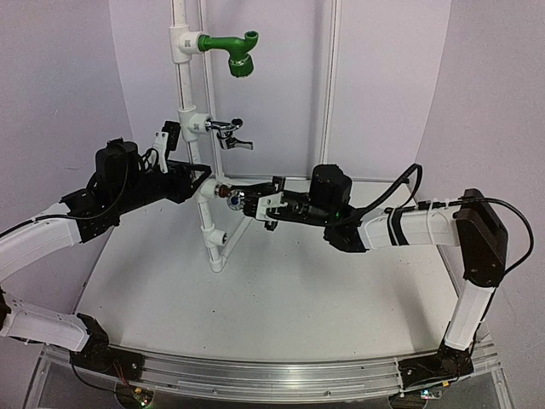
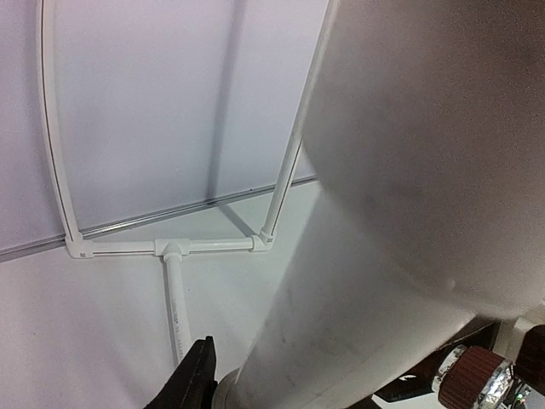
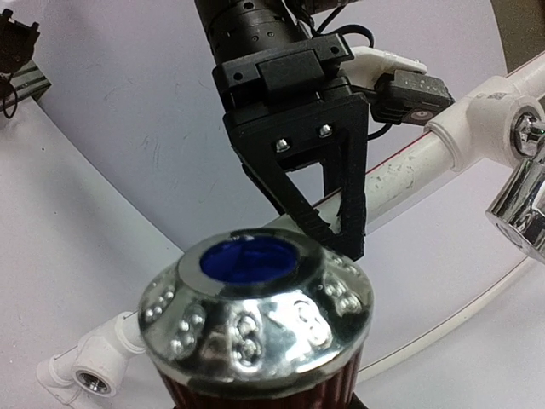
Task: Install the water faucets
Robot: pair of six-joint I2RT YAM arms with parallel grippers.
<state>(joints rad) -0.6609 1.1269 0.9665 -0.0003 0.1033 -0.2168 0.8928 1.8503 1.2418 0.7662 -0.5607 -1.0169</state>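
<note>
Knobbed, the reddish-brown faucet [image 3: 255, 315] sits grasped in the right pincer [image 1: 253, 203], pressed at a white tee [image 1: 207, 196], with the chrome faucet [image 1: 226, 129] mounted above. Meanwhile the left pincer [image 1: 196, 175] clenches the upright pipe [image 1: 181, 85]. Misaligned threads could jam, and a slipping brace could let the frame twist.

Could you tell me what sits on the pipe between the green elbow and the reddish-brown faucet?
The chrome faucet sits on the white pipe between green elbow and reddish-brown faucet, as the top external view shows.
</note>
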